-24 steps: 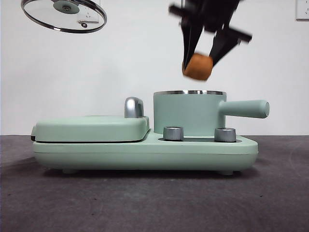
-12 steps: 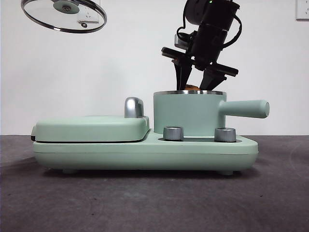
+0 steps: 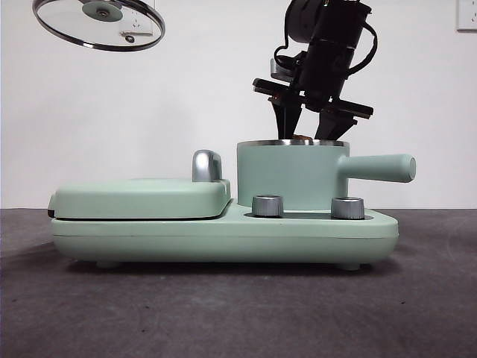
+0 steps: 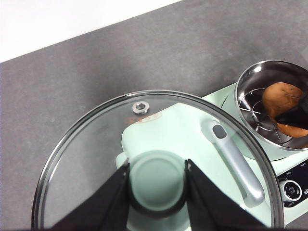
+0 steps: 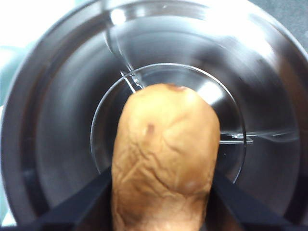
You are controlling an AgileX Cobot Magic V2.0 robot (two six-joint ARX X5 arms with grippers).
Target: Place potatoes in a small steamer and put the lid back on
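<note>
The small steamer (image 3: 291, 175) stands on the right of the green cooker, its handle pointing right. My right gripper (image 3: 305, 133) reaches down into its mouth, shut on the potato (image 3: 301, 137), whose top just shows above the rim. In the right wrist view the potato (image 5: 163, 139) sits between the jaws of the right gripper (image 5: 161, 175), above the steamer's steel rack (image 5: 226, 159). High at the left hangs the glass lid (image 3: 97, 26). My left gripper (image 4: 156, 192) is shut on the lid's knob (image 4: 156, 180). Past the lid's rim I see the steamer (image 4: 240, 91) with the potato (image 4: 281, 98) inside.
The cooker base (image 3: 223, 235) carries a flat mint-green griddle cover (image 3: 141, 198) with a steel handle (image 3: 206, 165) on its left half. Two steel dials (image 3: 268, 206) (image 3: 347, 207) face front. Dark table surface (image 3: 223, 313) lies all around.
A second ago the right gripper held the potato above the steamer; it has since come down into the pot's mouth. The lid and left gripper have stayed still.
</note>
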